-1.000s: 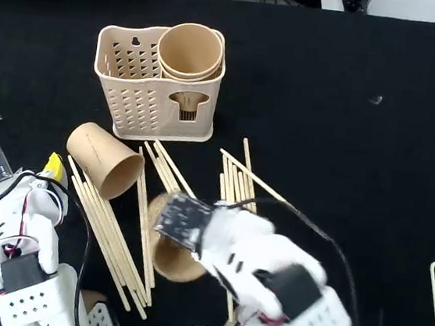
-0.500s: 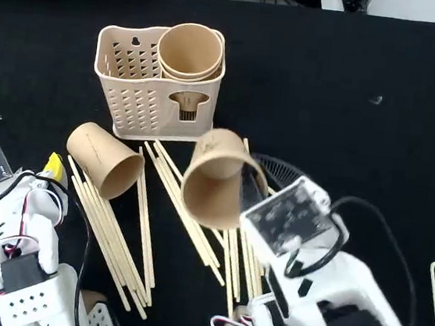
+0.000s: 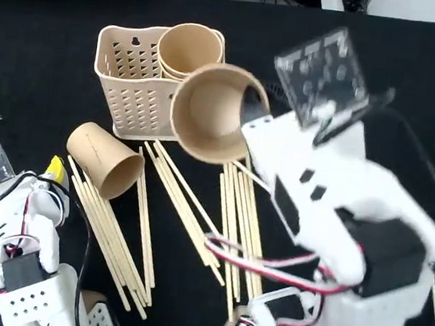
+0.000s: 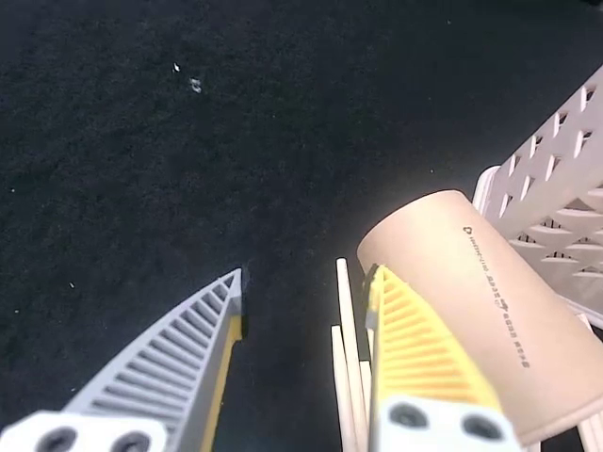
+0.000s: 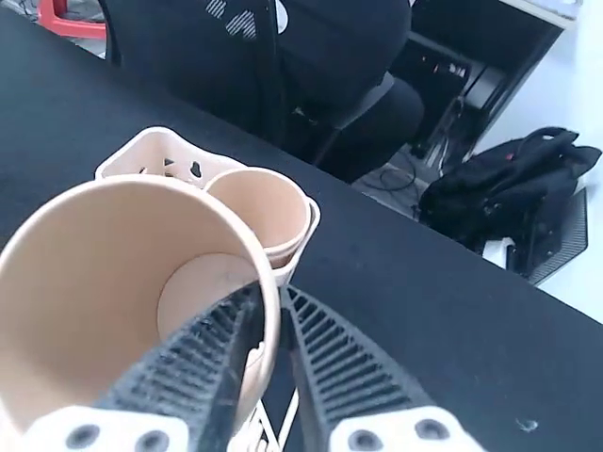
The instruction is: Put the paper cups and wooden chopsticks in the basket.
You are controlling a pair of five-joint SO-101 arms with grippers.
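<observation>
The right gripper [image 5: 268, 303] is clamped on the rim of a paper cup [image 3: 210, 112], 1 black ribbed finger inside the mouth and the other outside against the wall, so the cup hangs off the fingertips well above the black table [image 3: 39, 72] with its open mouth tipped up toward the overhead camera. From above, that held cup sits over the front right corner of the beige slotted basket [image 3: 134, 98], just beside the stack of nested paper cups [image 3: 190, 48] that stands in the basket's right-hand compartment; whether it touches the basket I cannot tell. A 2nd loose paper cup [image 3: 104, 159] lies on its side in front of the basket, mouth toward the arms. The wooden chopsticks [image 3: 108, 229] are strewn across the cloth in loose bundles between that cup and the right arm. The left gripper [image 4: 306, 278] is low over the table with its jaws about half open and nothing between them, its yellow finger just beside the lying cup. That cup carries 1 line of small dark print along its side, too fine to make out.
</observation>
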